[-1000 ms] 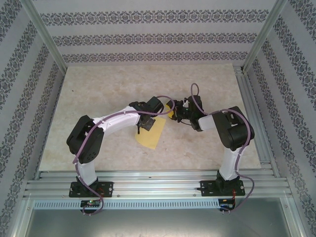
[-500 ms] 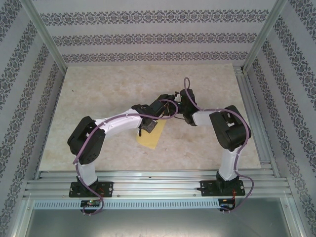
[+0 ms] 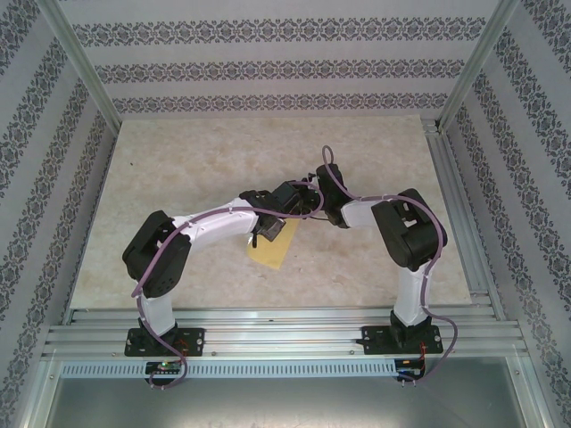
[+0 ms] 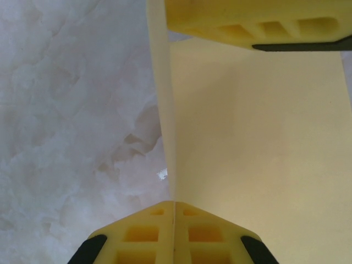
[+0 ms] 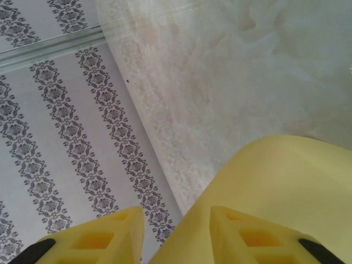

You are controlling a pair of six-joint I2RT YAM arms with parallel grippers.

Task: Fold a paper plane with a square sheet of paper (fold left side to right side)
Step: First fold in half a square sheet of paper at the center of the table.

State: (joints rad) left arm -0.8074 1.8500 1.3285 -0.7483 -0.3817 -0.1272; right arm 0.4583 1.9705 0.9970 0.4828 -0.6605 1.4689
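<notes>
Left gripper (image 4: 174, 234): fingers pressed flat together, pinching an upstanding edge of the square sheet of paper (image 4: 258, 143).

Right gripper (image 5: 176, 220): jaws apart, with a lifted, curling flap of the sheet in the gap. I see no clamp on it.

Sheet lies mid-table (image 3: 178, 178), under and just near of the two wrists.

Judgement: very light, limp, and likely to skid on the smooth top. It will bow rather than hold shape. I'd grip only at edges or corners and keep the left pinch as an anchor while creasing.
</notes>
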